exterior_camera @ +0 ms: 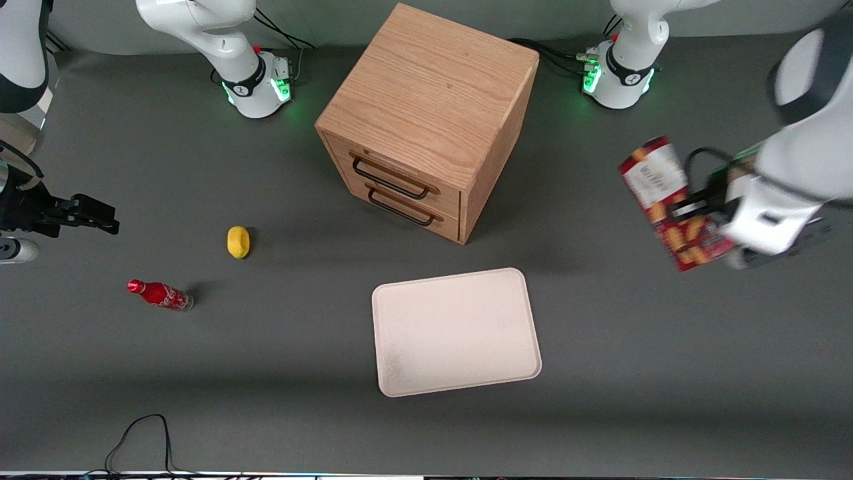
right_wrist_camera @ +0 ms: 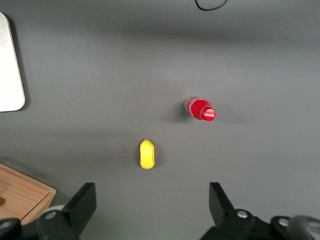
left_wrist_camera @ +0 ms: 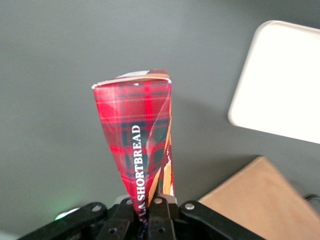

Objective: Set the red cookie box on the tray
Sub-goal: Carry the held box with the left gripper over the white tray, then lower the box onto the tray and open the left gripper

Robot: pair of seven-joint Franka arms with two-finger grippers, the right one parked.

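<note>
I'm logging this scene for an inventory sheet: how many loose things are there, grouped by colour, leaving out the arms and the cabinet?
Red: 2, the red cookie box held in the end effector above the table toward the working arm's end, and a soda bottle
Yellow: 1, a lemon-like object
Cream-white: 1, the tray
Total: 4

hand [exterior_camera: 693, 207] clamps cookie box [exterior_camera: 666, 200] off the table [exterior_camera: 600, 373], toward your working arm's end | tray [exterior_camera: 456, 331] on table, nearer front camera than cabinet [exterior_camera: 426, 120] | lemon [exterior_camera: 238, 241] and soda bottle [exterior_camera: 160, 295] toward your parked arm's end, bottle nearer the camera
</note>
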